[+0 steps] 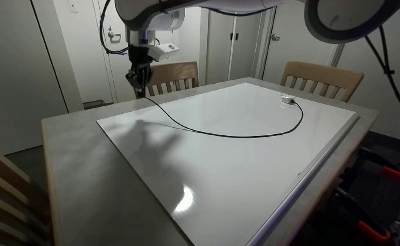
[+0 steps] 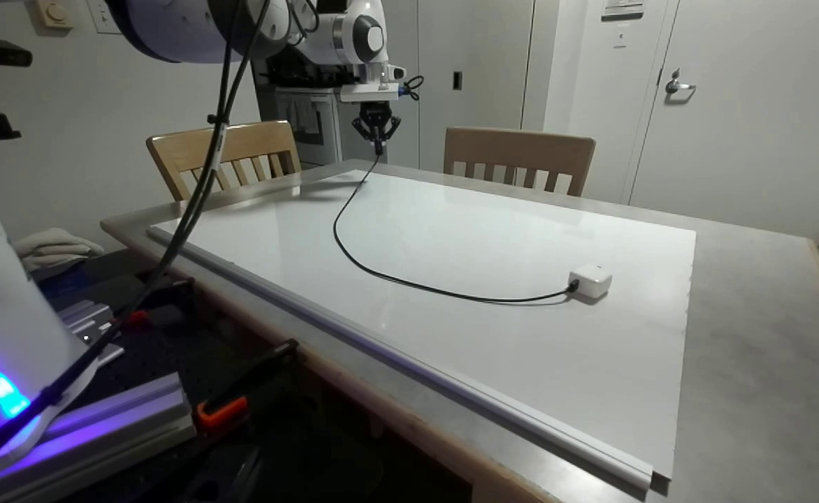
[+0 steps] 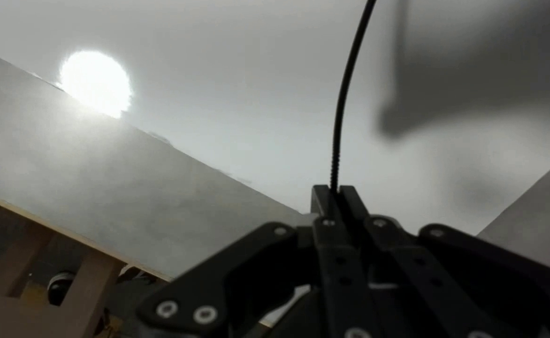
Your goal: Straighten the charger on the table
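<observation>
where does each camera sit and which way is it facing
In an exterior view: set high, facing down across the table to wooden chairs; arm and gripper show.
In an exterior view: near the robot base, facing across the table to a door; base, arm, gripper show.
Wrist view: on the arm's end, facing past the fingers to the table; the gripper shows.
Both exterior views share the black charger cable and white power adapter.

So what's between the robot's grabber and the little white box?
The long black cable, curving from the gripper to the white box. Both exterior views show it.
</observation>
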`<state>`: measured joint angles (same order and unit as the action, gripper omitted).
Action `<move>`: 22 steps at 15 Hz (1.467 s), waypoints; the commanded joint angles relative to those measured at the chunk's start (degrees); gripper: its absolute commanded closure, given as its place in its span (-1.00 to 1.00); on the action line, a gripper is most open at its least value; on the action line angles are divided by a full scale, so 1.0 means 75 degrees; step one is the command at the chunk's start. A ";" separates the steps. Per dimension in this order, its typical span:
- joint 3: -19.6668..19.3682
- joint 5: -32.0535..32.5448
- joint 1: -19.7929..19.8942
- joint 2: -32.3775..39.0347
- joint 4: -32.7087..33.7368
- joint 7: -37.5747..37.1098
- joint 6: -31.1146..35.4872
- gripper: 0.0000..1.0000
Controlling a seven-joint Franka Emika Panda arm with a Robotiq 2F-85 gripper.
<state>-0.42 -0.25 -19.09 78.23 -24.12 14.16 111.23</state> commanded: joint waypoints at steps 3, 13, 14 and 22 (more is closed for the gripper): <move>0.0392 0.0147 -0.0050 0.0380 0.0690 0.0405 -0.0137 0.87; 0.0561 -0.0019 -0.0259 -0.0133 -0.0070 0.1056 -0.0194 0.97; 0.0569 0.0015 -0.0327 -0.0166 -0.0094 0.1172 -0.0216 0.97; 0.1000 -0.0157 -0.0455 -0.0074 -0.0238 0.3091 -0.0015 0.97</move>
<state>5.11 -0.34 -23.61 78.44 -23.47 30.83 110.31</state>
